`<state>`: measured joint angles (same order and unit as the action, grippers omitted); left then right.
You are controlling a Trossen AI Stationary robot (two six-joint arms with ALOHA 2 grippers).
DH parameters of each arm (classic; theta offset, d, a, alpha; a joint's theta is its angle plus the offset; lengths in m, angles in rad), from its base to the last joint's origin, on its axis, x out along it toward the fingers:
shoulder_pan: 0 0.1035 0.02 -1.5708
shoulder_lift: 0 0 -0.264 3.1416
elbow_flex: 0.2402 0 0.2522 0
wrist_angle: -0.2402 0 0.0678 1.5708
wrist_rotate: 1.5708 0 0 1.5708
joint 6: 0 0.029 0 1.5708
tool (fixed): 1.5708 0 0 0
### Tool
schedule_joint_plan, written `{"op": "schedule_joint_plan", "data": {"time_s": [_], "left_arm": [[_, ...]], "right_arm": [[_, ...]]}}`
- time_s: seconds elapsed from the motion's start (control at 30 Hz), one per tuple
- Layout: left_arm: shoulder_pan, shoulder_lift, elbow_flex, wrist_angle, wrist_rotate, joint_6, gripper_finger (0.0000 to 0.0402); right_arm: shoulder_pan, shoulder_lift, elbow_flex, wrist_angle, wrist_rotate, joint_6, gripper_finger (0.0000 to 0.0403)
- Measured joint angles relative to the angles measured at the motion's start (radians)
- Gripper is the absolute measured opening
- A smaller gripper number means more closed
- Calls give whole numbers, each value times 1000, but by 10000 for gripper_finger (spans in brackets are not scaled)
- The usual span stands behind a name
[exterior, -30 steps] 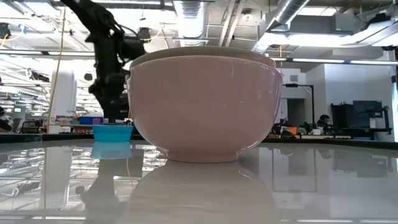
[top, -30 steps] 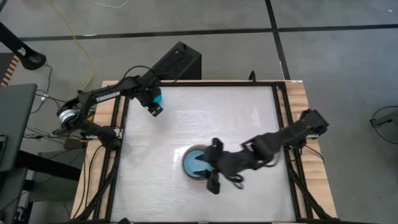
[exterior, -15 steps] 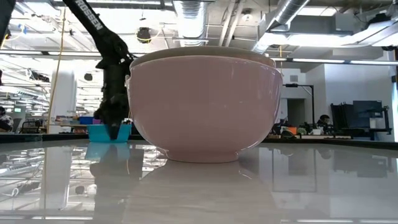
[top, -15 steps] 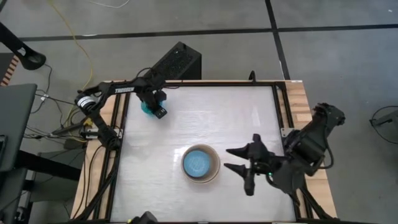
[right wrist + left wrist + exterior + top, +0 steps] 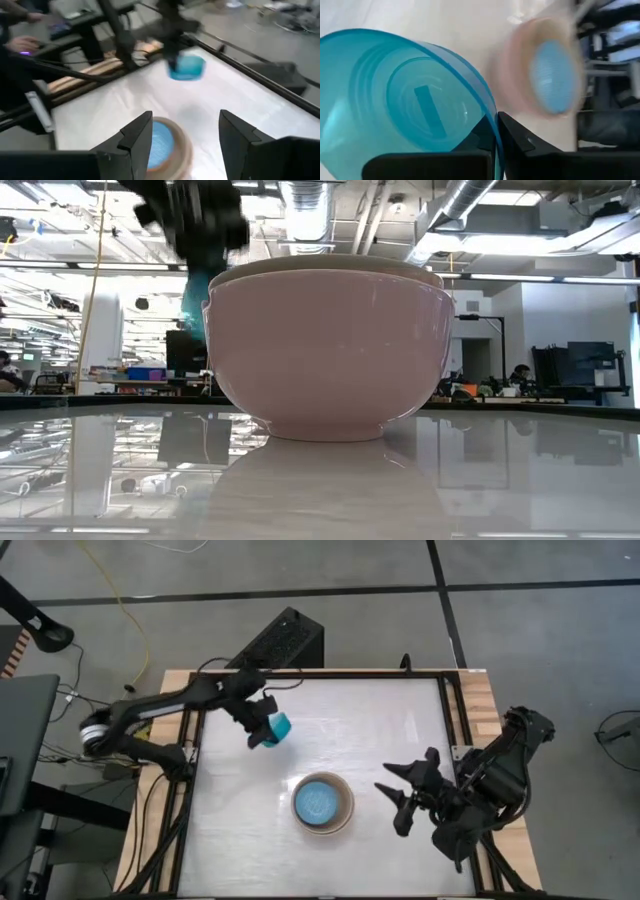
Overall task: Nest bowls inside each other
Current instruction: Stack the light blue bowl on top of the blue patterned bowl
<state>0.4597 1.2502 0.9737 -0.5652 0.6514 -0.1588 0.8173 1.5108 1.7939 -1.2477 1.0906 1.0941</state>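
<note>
A small cyan bowl [image 5: 279,728] hangs tilted above the table's far left part, with my left gripper [image 5: 262,727] shut on it; it fills the left wrist view [image 5: 405,100]. Near the table's middle stands a stack of bowls [image 5: 322,803]: a salmon-pink bowl [image 5: 330,350] outside, a beige rim [image 5: 330,263] above it, a light blue bowl [image 5: 320,802] inside. My right gripper [image 5: 392,808] hovers open to the right of the stack, pointing at it [image 5: 182,135]. My left gripper holds the cyan bowl by its wall at the rim [image 5: 491,131], one finger inside the bowl and the other finger [image 5: 520,141] outside. The bowl is lifted clear of the table and tipped on its side, its opening turned toward the wrist camera.
A dark frame [image 5: 448,720] borders the white tabletop [image 5: 380,730]. A black box [image 5: 285,638] stands beyond the far edge. In the right wrist view a person's hand [image 5: 20,45] shows past the table's left side.
My left gripper came down on the cyan bowl at the far left, shut on its wall, then lifted it clear and carried it toward the stack, tipping it. My right gripper drew back from over the stack toward the table's right edge.
</note>
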Motion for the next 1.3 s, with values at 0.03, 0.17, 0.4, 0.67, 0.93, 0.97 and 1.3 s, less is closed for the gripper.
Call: {"op": "schedule_joint_plan", "data": {"time_s": [0.03,0.17,0.4,0.67,0.93,0.97,1.3], "left_arm": [[-46,-36,0,49,-6,-44,0],[-245,-130,0,217,-131,-205,0],[-559,-122,0,282,-479,-314,0],[-781,87,35,364,-660,-343,0],[-822,373,317,147,-680,-233,0],[-822,419,370,93,-679,-212,0],[-822,771,797,-356,-666,-66,0]], "right_arm": [[0,0,0,-40,6,37,193],[0,0,0,-165,13,147,193],[0,0,0,-214,13,193,193],[1,0,0,-214,12,200,193],[9,0,0,-214,-4,219,193],[8,0,0,-215,-12,219,193],[46,0,0,-219,-34,248,193]]}}
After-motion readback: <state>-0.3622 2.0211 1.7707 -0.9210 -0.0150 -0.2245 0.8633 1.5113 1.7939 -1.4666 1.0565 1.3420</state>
